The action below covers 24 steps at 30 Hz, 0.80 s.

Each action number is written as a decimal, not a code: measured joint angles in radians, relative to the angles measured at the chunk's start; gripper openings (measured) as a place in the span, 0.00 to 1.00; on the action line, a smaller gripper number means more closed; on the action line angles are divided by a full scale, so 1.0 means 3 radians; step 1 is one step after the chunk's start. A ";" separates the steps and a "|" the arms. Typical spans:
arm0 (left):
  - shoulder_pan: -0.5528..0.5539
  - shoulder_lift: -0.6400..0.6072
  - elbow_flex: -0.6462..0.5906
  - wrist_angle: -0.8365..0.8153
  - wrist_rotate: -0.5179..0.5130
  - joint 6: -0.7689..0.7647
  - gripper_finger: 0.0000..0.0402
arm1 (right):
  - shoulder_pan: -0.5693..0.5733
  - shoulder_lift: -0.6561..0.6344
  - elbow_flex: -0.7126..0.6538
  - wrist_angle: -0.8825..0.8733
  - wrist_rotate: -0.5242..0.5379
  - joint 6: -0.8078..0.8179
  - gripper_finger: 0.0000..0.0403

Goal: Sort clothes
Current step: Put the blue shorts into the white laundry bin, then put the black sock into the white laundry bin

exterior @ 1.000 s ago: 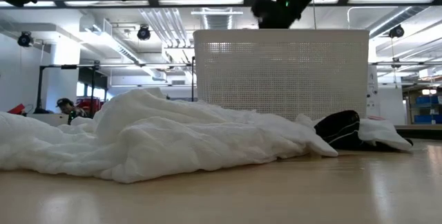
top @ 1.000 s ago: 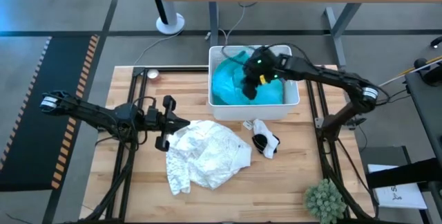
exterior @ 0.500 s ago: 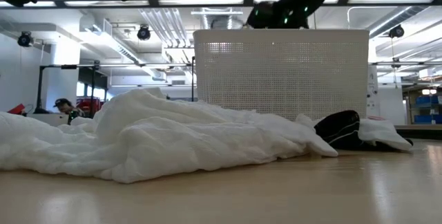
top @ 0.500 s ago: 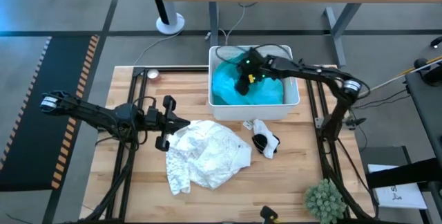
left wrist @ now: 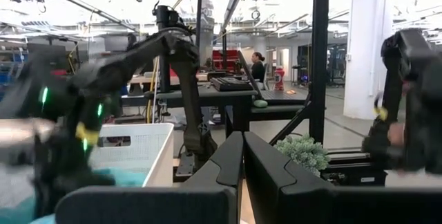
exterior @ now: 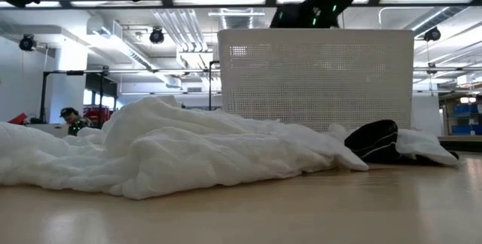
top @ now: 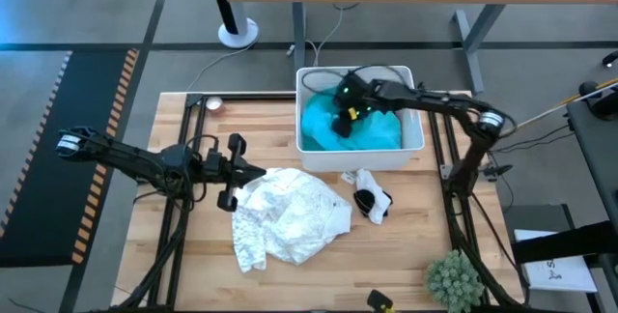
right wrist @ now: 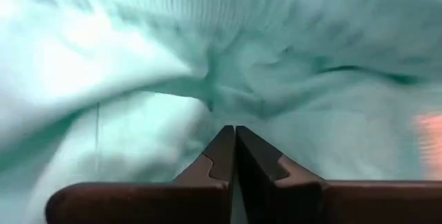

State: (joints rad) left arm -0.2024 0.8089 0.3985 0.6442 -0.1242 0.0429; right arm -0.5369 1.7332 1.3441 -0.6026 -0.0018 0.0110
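Table (top: pixel 193 265): wood top, both arms over it.
White lacy garment (top: pixel 290 214): biggest item, crumpled in a heap near the table's middle, toward the front edge. In the low view it fills the left and centre foreground (exterior: pixel 173 150).
White bin (top: pixel 413 149): perforated plastic, at the back edge, right of centre. Holds the turquoise garment (top: pixel 372 131), bunched and filling most of the bin floor.
Left arm: lies across the left side of the table. Left gripper (top: pixel 253 171) sits just at the lacy garment's left edge, fingers pressed together, nothing between them. Its wrist view shows the two fingers (left wrist: pixel 224 165) meeting.
Right arm: comes in from the right edge and reaches over the bin. Right gripper (top: pixel 340 126) is down inside the bin against the turquoise garment. Wrist view shows fingertips (right wrist: pixel 222 148) closed tight together with turquoise cloth (right wrist: pixel 138 65) right ahead; can't tell if any cloth is pinched.
Black and white striped garment (top: pixel 369 196): small bundle between the lacy garment and the bin's front wall, nearer the right edge.
Small green plant (top: pixel 454 279): front right corner.
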 joint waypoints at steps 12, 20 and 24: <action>0.0000 0.0000 0.0000 0.0010 0.0000 0.0014 0.00 | 0.0048 -0.1233 0.0591 -0.0632 -0.0011 -0.0160 0.00; 0.0001 -0.0009 0.0000 0.0028 0.0000 0.0029 0.00 | 0.0453 -0.1796 0.0653 -0.1264 -0.0515 0.0093 0.11; 0.0000 -0.0015 0.0000 0.0030 -0.0001 0.0053 0.00 | 0.1001 -0.1875 0.0561 -0.1541 -0.0385 0.0229 0.13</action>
State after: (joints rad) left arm -0.2023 0.8044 0.3985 0.6533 -0.1246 0.0589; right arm -0.2366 1.1706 1.5124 -1.0650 -0.1173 0.0795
